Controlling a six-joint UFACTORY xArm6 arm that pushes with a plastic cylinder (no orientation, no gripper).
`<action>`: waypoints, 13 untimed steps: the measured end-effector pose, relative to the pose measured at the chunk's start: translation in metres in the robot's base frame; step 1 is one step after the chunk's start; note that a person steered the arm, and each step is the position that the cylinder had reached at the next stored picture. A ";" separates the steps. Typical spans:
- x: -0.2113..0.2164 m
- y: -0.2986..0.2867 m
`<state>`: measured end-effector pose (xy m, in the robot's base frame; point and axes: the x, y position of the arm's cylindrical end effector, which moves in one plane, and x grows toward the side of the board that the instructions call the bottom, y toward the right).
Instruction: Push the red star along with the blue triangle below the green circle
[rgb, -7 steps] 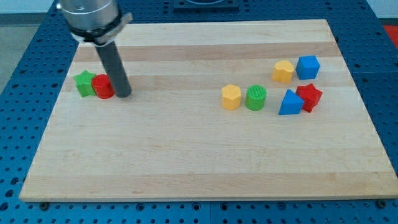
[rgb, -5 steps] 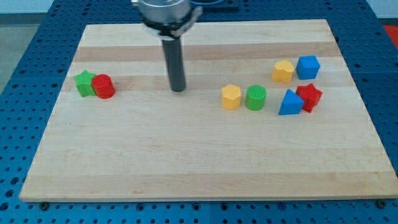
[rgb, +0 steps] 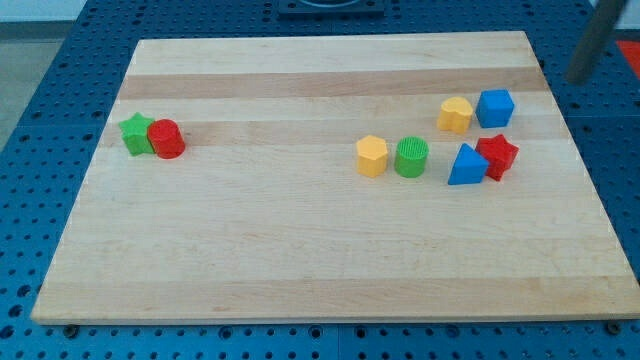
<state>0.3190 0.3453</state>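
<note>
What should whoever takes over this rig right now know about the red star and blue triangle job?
My tip is off the board at the view's upper right, touching no block.
Red star and blue triangle sit touching, at the view's right of the green circle, not below it.
Done: nothing visible yet.
Left: push both toward the view's lower left until they lie below the green circle.

On the counter (rgb: 300, 260), the star (rgb: 499, 155) touches the triangle (rgb: 466, 166) at its 3 o'clock. The circle (rgb: 411, 157) sits at the triangle's 9, a hexagon (rgb: 371, 156) beside it. Cube (rgb: 495, 107) and a heart (rgb: 455, 114) lie around 12. Another star (rgb: 135, 132) and a cylinder (rgb: 167, 139) touch far off at 9.
</note>
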 end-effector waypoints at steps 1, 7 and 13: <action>0.050 -0.009; 0.096 -0.113; 0.209 -0.183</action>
<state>0.5284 0.1628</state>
